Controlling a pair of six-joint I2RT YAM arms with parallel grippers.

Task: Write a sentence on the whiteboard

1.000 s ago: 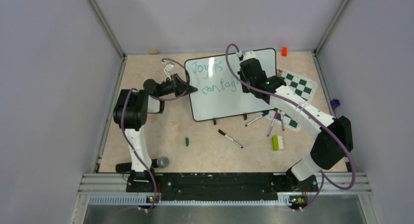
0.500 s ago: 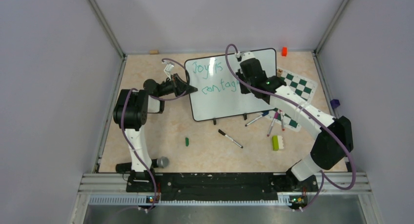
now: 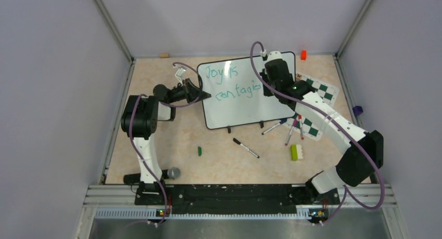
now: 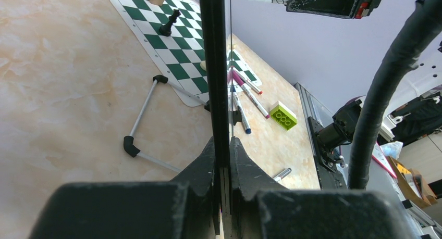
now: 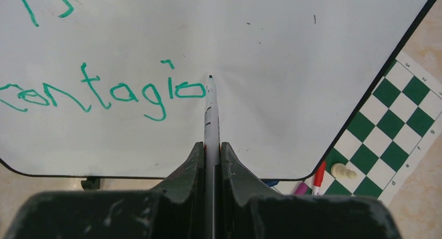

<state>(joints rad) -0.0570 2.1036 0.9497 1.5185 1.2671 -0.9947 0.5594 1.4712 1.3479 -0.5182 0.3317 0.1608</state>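
Clamping the mid-table board (image 3: pixel 245 109) by its left edge with our left gripper (image 4: pixel 221 145), we pinch a marker (image 5: pixel 210 109) in our right gripper (image 5: pixel 211 148), tip just after the sentence (image 5: pixel 104 93) "Joy is contagio".

Chess mat (image 3: pixel 326 96) by the table's (image 3: pixel 177 137) right edge; orange block (image 3: pixel 303 54) at the far right corner; black pen (image 3: pixel 245 148), green block (image 3: pixel 199 151), lime brick (image 3: pixel 296 152) mid-table.
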